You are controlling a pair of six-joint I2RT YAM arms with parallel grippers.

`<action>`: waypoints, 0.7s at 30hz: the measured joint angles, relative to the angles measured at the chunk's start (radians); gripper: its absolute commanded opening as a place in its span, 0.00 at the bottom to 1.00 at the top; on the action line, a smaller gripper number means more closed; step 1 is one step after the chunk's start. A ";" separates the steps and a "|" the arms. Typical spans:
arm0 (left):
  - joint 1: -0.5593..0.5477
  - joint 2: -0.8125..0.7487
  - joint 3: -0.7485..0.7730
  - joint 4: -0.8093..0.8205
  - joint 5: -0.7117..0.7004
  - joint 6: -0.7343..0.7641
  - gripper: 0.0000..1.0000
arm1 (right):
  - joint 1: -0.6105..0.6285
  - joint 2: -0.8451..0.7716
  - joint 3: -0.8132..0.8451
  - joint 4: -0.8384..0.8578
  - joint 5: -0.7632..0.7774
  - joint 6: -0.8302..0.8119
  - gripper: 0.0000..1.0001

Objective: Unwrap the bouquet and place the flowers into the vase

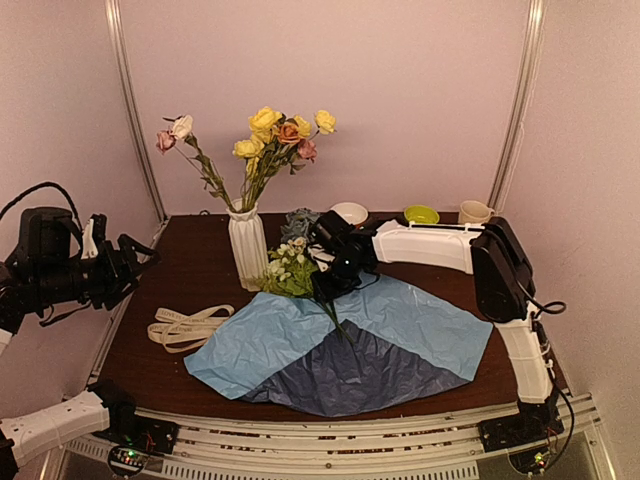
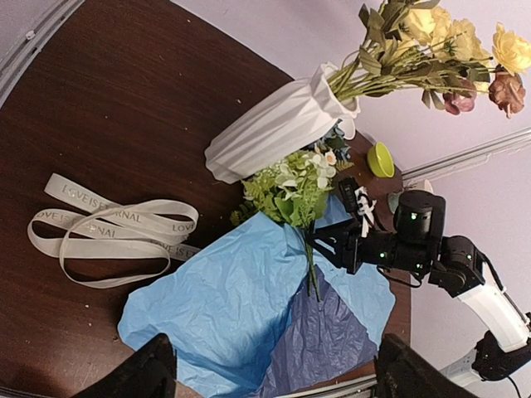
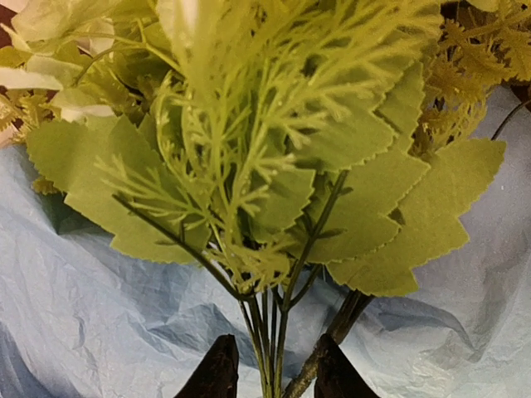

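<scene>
The bouquet's blue paper [image 1: 300, 335] [image 2: 232, 298] lies spread flat on the table, light blue over dark blue. On its far edge lies a green sprig with small white blossoms [image 1: 290, 272] [image 2: 290, 191] [image 3: 274, 124]. My right gripper [image 1: 328, 292] [image 3: 270, 373] is low over the paper, its fingers narrowly open on either side of the sprig's stems. The white ribbed vase [image 1: 248, 250] [image 2: 274, 124] stands just left of the sprig and holds yellow, orange and pink flowers [image 1: 275, 135]. My left gripper [image 1: 125, 270] [image 2: 278, 373] hangs open and empty beyond the table's left edge.
A cream ribbon [image 1: 185, 325] [image 2: 108, 228] lies loose on the wood left of the paper. A dusty blue cluster [image 1: 298, 222] lies behind the green sprig. At the back stand a white bowl [image 1: 349, 212], a green bowl [image 1: 421, 214] and a cream mug [image 1: 474, 212].
</scene>
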 measured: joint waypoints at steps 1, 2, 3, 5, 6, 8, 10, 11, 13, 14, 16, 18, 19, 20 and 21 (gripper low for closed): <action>0.000 -0.002 -0.002 0.000 0.001 0.000 0.85 | 0.000 0.010 0.008 0.001 0.000 0.005 0.29; 0.000 -0.003 -0.003 -0.001 0.003 0.000 0.85 | 0.000 0.019 0.018 0.001 -0.001 0.011 0.28; 0.000 -0.004 -0.004 -0.001 0.005 0.000 0.85 | 0.000 0.030 0.027 0.002 -0.003 0.016 0.27; 0.000 -0.004 -0.006 -0.002 0.007 0.000 0.84 | 0.000 0.048 0.041 0.002 -0.005 0.027 0.25; 0.000 -0.005 -0.007 -0.002 0.008 0.000 0.84 | 0.000 0.056 0.048 0.002 -0.007 0.033 0.23; 0.000 -0.007 -0.008 -0.007 0.010 0.000 0.84 | 0.000 0.072 0.061 0.004 -0.008 0.041 0.15; 0.000 -0.010 -0.008 -0.014 0.011 0.000 0.84 | 0.000 0.087 0.074 0.004 -0.009 0.050 0.05; 0.000 -0.013 -0.008 -0.017 0.011 0.000 0.84 | 0.000 0.093 0.081 0.004 -0.009 0.055 0.01; 0.000 -0.018 -0.008 -0.021 0.011 0.000 0.84 | 0.000 0.103 0.092 0.005 -0.010 0.057 0.00; 0.000 -0.022 -0.008 -0.024 0.011 0.000 0.84 | 0.000 0.105 0.094 0.006 -0.013 0.059 0.00; 0.000 -0.028 -0.008 -0.031 0.011 0.000 0.84 | 0.000 0.106 0.101 0.003 -0.020 0.059 0.00; 0.000 -0.032 -0.008 -0.035 0.012 0.000 0.83 | 0.000 0.105 0.110 0.000 -0.023 0.056 0.00; 0.000 -0.033 -0.008 -0.035 0.012 0.000 0.83 | 0.000 0.105 0.119 -0.004 -0.024 0.055 0.00; 0.000 -0.035 -0.008 -0.036 0.013 0.000 0.83 | -0.002 0.105 0.126 -0.007 -0.025 0.055 0.00; 0.000 -0.036 -0.008 -0.037 0.013 0.000 0.83 | -0.009 0.105 0.139 -0.017 -0.026 0.056 0.00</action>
